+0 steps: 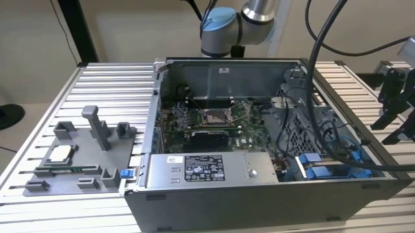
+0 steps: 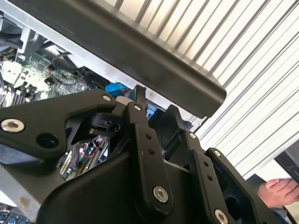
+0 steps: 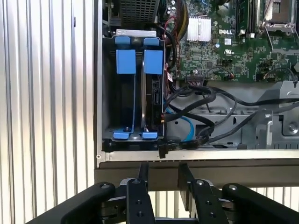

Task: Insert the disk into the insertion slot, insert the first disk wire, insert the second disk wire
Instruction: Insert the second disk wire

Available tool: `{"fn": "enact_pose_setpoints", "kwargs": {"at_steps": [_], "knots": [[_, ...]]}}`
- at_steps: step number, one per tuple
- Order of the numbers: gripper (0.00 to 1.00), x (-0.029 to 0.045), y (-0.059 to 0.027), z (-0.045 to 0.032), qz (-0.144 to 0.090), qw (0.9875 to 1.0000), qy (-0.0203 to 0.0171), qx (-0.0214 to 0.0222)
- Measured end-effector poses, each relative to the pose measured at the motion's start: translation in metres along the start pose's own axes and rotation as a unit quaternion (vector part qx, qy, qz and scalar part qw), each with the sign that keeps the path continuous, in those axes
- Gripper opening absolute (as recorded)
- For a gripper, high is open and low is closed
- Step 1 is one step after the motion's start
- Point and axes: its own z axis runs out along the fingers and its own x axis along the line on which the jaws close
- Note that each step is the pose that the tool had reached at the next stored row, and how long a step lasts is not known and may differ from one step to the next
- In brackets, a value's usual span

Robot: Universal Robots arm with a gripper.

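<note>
Fixture tray (image 1: pixel 77 160): grey, on the desk (image 1: pixel 110 82), at the exterior view's left.
Power-supply box (image 1: pixel 207 170): along the case's near wall.
Insertion slot (image 1: pixel 324 169): blue-tabbed cage, toward the exterior view's right.
Disk (image 3: pixel 154 100): seemingly on edge inside the slot; not certain.
Wire (image 3: pixel 169 148): loose black plug just beside the cage.
Claw (image 3: pixel 163 171): outside the case wall, fingers apart, empty. The slot lies ahead and slightly left, its long axis left of the gap's middle.
</note>
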Motion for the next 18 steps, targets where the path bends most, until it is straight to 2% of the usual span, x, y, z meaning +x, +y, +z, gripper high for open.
{"fn": "enact_pose_setpoints", "kwargs": {"at_steps": [6,7,9,11,13,15,18], "knots": [[1.00,0.0000,-0.0002,0.0001,0.000,1.0000,-0.0001,-0.0008],[1.00,0.0000,-0.0003,0.0001,0.000,1.0000,-0.0002,-0.0053],[1.00,0.0006,-0.0001,0.0004,0.001,0.9999,-0.0043,-0.0093],[1.00,0.0013,-0.0001,0.0012,0.000,0.9999,-0.0095,-0.0107],[1.00,0.0016,-0.0002,0.0022,0.000,0.9998,-0.0129,-0.0116],[1.00,0.0017,0.0016,0.0032,0.000,0.9998,-0.0139,-0.0126],[1.00,0.0024,0.0097,0.0053,0.000,0.9998,-0.0151,-0.0133]]}}
